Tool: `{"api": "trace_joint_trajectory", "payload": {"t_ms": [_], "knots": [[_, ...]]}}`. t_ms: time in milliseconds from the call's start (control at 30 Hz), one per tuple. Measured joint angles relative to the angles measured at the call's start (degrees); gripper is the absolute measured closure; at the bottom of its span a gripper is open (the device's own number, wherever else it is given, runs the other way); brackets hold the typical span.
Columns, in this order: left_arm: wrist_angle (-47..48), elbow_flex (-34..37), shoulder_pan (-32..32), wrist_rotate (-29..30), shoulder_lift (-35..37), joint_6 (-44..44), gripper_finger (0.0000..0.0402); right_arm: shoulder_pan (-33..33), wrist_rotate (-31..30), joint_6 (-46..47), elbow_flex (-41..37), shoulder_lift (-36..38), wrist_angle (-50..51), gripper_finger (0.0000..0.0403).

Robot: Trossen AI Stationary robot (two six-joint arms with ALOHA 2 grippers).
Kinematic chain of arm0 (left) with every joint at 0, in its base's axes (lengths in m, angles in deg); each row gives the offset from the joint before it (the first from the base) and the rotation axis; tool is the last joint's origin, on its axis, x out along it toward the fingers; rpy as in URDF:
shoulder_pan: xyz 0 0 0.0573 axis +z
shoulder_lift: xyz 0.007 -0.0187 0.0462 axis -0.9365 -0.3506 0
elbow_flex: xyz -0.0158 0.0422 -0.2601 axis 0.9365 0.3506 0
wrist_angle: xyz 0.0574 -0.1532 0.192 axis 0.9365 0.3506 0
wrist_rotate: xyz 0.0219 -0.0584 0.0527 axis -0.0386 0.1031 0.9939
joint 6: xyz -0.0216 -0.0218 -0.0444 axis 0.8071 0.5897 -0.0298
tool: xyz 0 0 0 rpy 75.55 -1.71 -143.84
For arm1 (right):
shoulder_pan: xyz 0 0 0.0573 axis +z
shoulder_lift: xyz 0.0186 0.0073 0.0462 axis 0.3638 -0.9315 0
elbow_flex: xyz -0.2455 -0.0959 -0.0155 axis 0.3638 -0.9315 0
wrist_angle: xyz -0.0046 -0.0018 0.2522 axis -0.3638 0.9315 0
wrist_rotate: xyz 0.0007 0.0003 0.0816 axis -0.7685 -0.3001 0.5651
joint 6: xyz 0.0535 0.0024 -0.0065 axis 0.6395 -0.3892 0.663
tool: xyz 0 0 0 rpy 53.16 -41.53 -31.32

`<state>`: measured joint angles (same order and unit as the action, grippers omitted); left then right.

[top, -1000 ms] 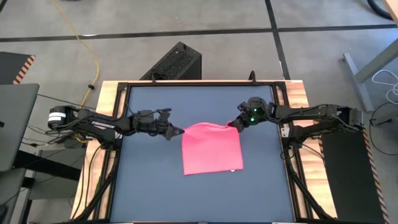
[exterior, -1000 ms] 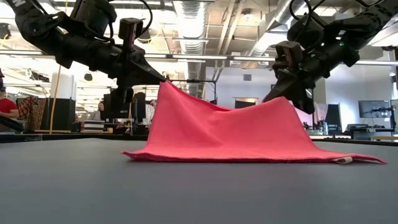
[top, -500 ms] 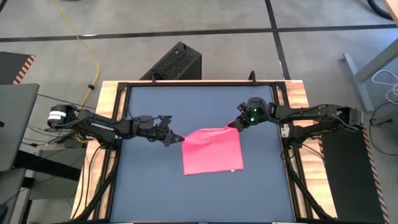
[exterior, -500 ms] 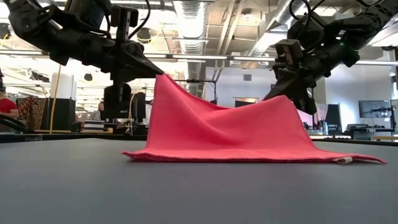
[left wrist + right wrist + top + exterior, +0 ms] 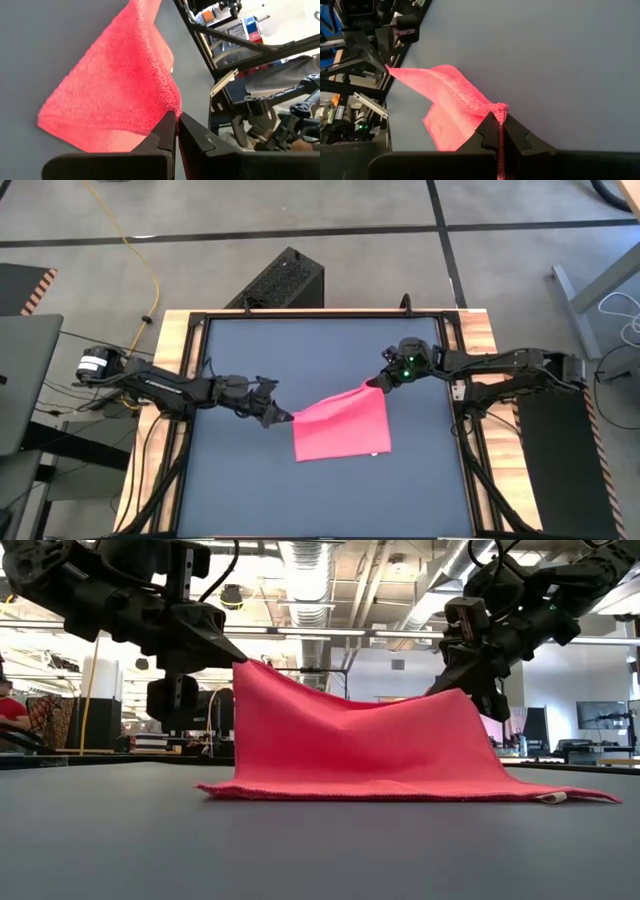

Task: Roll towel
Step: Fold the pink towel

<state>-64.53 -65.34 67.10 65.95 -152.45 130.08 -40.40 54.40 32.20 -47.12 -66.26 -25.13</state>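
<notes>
Two far corners of the towel [image 5: 343, 426] lifted off the table [image 5: 240, 480]: left gripper [image 5: 283, 418] pinches one, right gripper [image 5: 372, 383] the other; near edge rests mid-table.

From up top I get even, bright light and hardly any shadow on the tabletop [image 5: 250, 480]. At table height, the ceiling lights [image 5: 300, 580] glare behind the arms, leaving them as dark shapes. The nearest tabletop there is soft. In my left wrist picture the towel [image 5: 115, 90] looks fuzzy.
</notes>
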Motion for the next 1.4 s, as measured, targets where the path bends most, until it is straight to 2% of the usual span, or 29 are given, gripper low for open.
{"api": "trace_joint_trajectory", "payload": {"t_ms": [267,400,567,733,933,1033,1167,1400], "knots": [[0.0,0.0,-2.6,0.4,0.0,2.3,0.0401,0.7,-0.2,1.3,0.0,0.0,0.0,0.0381],[0.0,0.0,-4.2,2.8,0.0,3.8,0.0401,3.4,-0.3,3.5,0.0,0.0,0.0,0.0381],[-0.6,0.0,-5.5,5.6,-1.1,7.3,0.0401,8.0,-3.8,4.5,0.0,0.0,2.4,0.0381],[-5.7,0.0,-7.7,4.8,-8.3,11.7,0.0401,11.7,-6.3,6.2,0.0,-0.1,4.5,0.0381],[-24.0,-1.8,-10.1,4.6,-22.2,15.3,0.0401,15.4,-8.4,9.2,0.0,-0.1,5.6,0.0381],[-29.0,-4.0,-10.7,3.9,-28.0,16.3,0.0401,17.1,-9.0,10.6,0.0,-0.1,6.8,0.0381],[-28.1,-6.7,-12.0,2.7,-32.5,17.4,0.0402,19.2,-9.1,11.8,0.0,-0.1,7.4,0.0381],[-26.1,-6.4,-13.0,7.9,-30.8,16.3,0.0401,20.4,-11.9,11.8,0.0,-0.1,7.7,0.0381]]}}
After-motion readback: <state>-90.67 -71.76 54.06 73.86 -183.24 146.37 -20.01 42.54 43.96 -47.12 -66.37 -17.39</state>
